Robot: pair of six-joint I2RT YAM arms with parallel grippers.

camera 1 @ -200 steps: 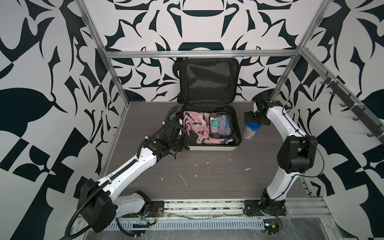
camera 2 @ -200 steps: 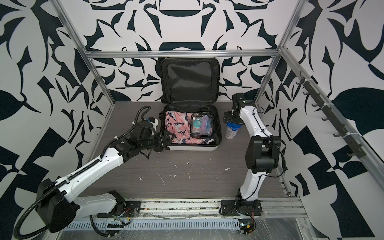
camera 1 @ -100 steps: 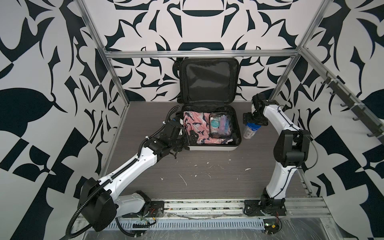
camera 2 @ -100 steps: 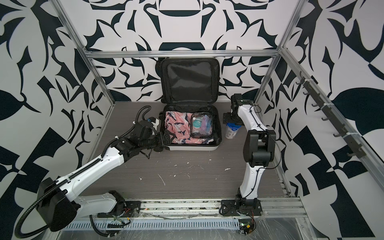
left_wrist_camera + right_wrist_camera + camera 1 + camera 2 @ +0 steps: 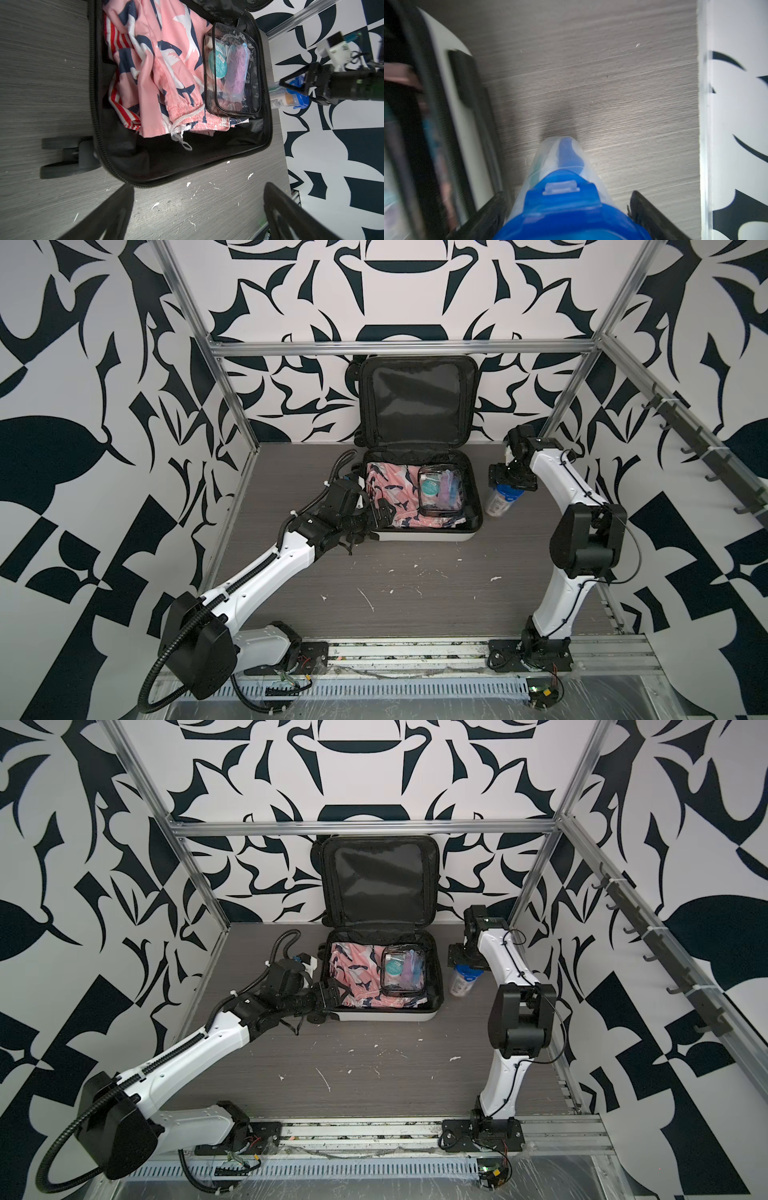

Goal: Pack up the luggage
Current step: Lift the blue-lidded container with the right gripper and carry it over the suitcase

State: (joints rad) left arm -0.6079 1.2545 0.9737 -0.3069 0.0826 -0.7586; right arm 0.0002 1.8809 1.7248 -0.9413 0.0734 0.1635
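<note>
The right arm's (image 5: pixel 588 541) elbow has shifted slightly and its gripper has closed a little. The luggage (image 5: pixel 419 536), white shell and black lining, lies open at the table's (image 5: pixel 415 593) rear centre, with bare table before it. At its front-left corner the left gripper (image 5: pixel 382 514) has its jaws released. The right gripper's (image 5: pixel 510 486) jaws straddle the bottle (image 5: pixel 496 504), grip unclear.

The left arm (image 5: pixel 266 572) reaches low from its base toward the near left corner of the luggage (image 5: pixel 424 536), and the left gripper (image 5: pixel 380 512) sits at that corner with its jaws wide apart and nothing between them. The right arm (image 5: pixel 582 531) rises from its base, bends at the elbow and slopes back along the luggage's right side. There the right gripper (image 5: pixel 510 483) points down, its fingers straddling a bottle's (image 5: pixel 500 502) blue cap; whether they press it cannot be told.
</note>
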